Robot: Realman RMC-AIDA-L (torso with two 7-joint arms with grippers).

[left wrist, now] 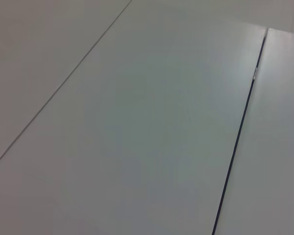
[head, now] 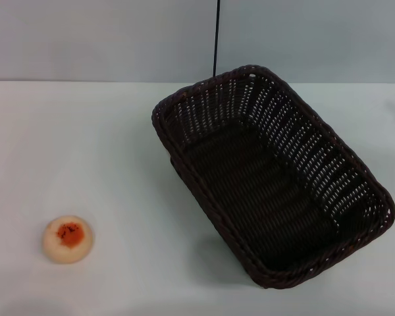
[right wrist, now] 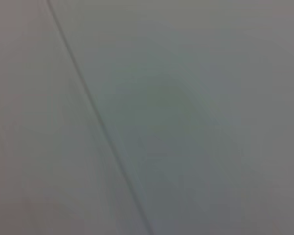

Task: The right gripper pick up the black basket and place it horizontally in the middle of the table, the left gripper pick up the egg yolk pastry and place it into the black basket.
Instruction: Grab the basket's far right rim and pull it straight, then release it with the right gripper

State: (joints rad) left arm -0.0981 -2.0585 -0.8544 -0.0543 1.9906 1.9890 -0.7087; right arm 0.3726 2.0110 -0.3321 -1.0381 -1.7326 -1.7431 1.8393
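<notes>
The black basket (head: 270, 171) lies on the white table (head: 118, 151), right of centre in the head view. It is turned at a slant, its long side running from the far middle to the near right, and it is empty. The egg yolk pastry (head: 68, 239) sits alone on the table at the near left, well apart from the basket. Neither gripper shows in any view. Both wrist views show only plain pale panels with thin seams.
A pale wall (head: 105, 39) stands behind the table's far edge, with a thin dark vertical seam (head: 216, 39) just behind the basket. Bare tabletop lies between the pastry and the basket.
</notes>
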